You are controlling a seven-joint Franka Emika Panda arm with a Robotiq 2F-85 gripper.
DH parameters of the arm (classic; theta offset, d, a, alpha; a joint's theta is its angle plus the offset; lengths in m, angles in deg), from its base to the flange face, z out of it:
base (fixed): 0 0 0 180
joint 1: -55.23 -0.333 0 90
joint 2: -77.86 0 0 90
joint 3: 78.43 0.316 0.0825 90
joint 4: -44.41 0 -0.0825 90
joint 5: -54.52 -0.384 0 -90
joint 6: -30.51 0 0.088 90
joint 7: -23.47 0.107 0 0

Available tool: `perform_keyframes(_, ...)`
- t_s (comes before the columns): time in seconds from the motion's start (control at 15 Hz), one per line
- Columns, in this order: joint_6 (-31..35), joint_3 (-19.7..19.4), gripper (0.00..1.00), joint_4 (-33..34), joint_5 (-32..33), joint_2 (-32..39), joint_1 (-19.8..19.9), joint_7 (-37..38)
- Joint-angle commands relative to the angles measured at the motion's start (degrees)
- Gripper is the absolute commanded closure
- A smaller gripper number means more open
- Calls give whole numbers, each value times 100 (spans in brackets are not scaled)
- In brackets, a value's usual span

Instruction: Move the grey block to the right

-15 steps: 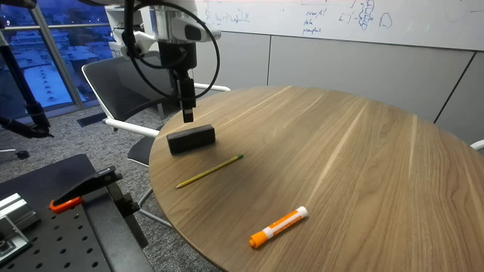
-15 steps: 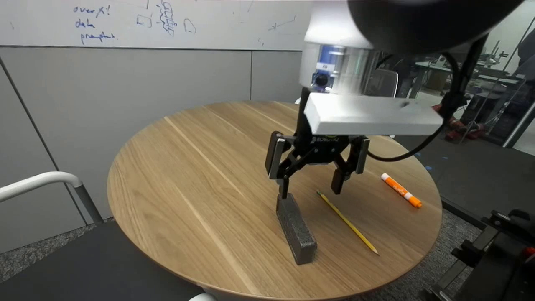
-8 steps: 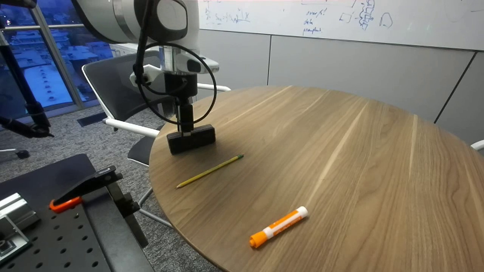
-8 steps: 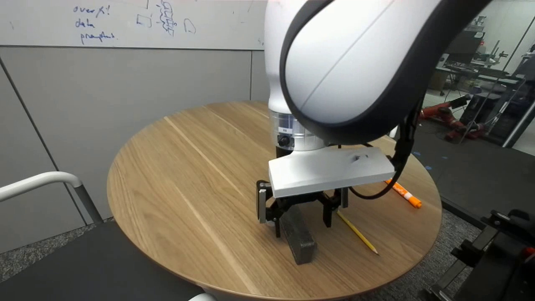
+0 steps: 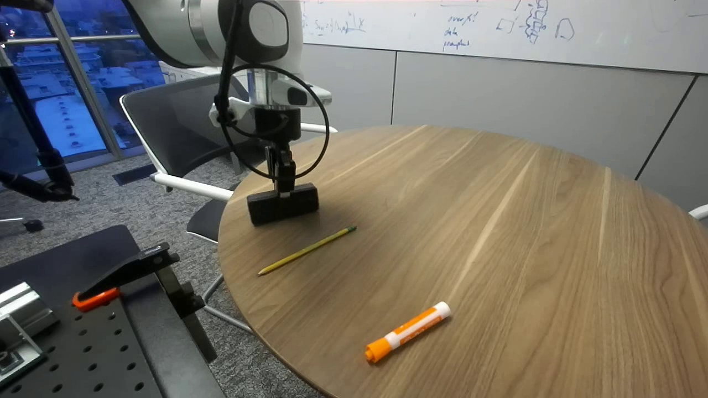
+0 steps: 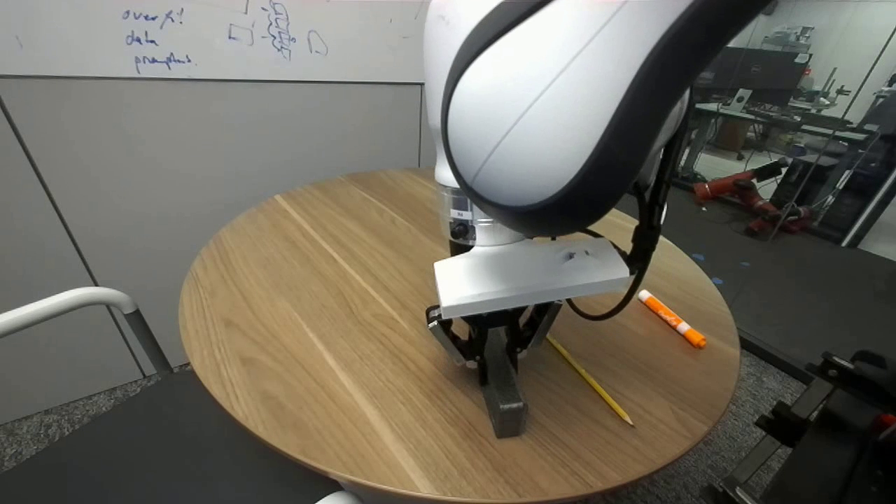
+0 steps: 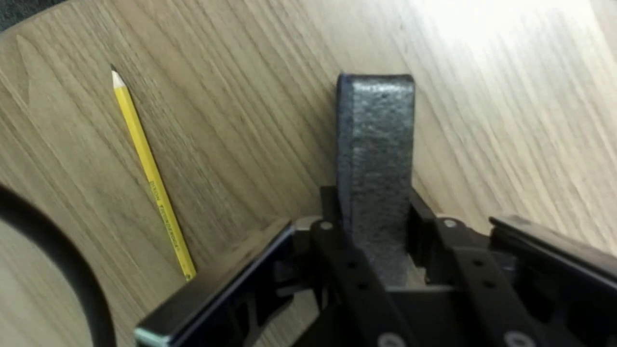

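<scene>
Over the wooden table (image 5: 487, 232), the bent arm (image 6: 546, 112) points its gripper (image 7: 374, 212) straight down, clasping the grey block (image 7: 381, 130).

Block (image 7: 383, 140): dark grey, nearly black, rectangular, speckled top with sheen toward 1 end. Long axis roughly level, 2 long sides pinched in gripper (image 6: 500, 364), both ends sticking out. Near counter (image 5: 498, 265) edge; resting or slightly raised, can't tell.

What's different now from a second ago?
The gripper came down and closed on the dark grey block, which shifted slightly to the right in an exterior view. The yellow pencil and the orange-and-white marker stayed where they were.
</scene>
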Motion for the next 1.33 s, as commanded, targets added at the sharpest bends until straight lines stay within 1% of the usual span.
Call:
perform_keyframes(0.0, -493, 31, 95, 260, -47, -191, 199, -309)
perform_keyframes(0.13, -653, 9, 93, 378, -104, -376, 378, -444)
perform_keyframes(0.27, -682, -35, 93, 499, -253, -592, 694, -570)
perform_keyframes(0.53, -520, -104, 93, 984, -1009, -642, 1572, -687)
perform_keyframes(0.67, -410, -203, 93, 1331, -1343, -485, 2021, -768)
perform_keyframes(0.8, -291, -315, 93, 1799, -1637, -153, 2429, -767)
perform_keyframes(0.93, -7, -430, 93, 2209, -1880, 220, 2764, -688)
perform_keyframes(1.0, 145, -502, 93, 2570, -1955, 567, 2893, -590)
perform_keyframes(1.07, 292, -480, 93, 2790, -2132, 793, 3060, -559)
perform_keyframes(1.2, 642, -644, 93, 3352, -2180, 1465, 3185, -282)
perform_keyframes(1.27, 790, -726, 46, 3612, -2137, 1807, 3194, -117)
